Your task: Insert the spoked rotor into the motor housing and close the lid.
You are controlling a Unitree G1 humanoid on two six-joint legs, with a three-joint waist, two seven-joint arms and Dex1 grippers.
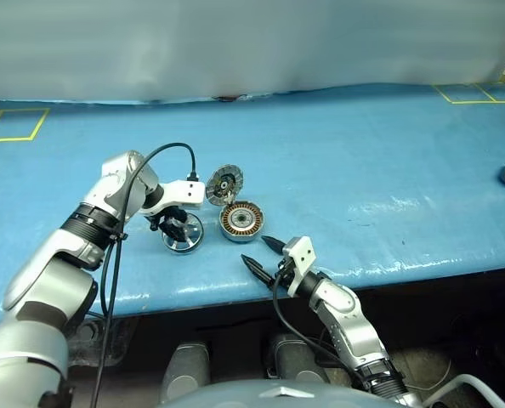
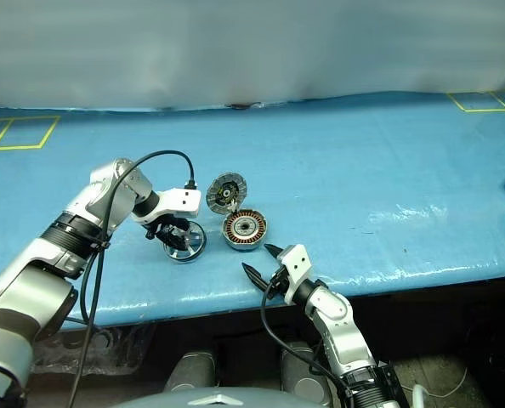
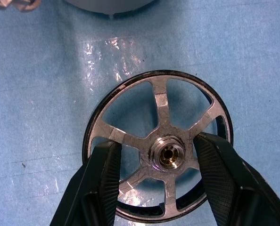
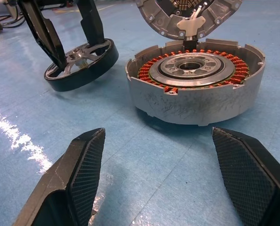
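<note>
Left hand (image 1: 178,228) has its fingers through the spoked rotor (image 3: 159,146), straddling the hub, rotor tilted on the table; it may slip. Right hand (image 1: 258,252) gapes empty before the motor housing (image 4: 196,84), lid (image 4: 189,16) raised

The spoked rotor (image 3: 159,150) is shiny silver metal with a dark rim. The motor housing (image 4: 196,92) is dull, scratched grey metal with copper-coloured wire inside. The blue table (image 1: 363,161) looks smooth and glossy.
</note>
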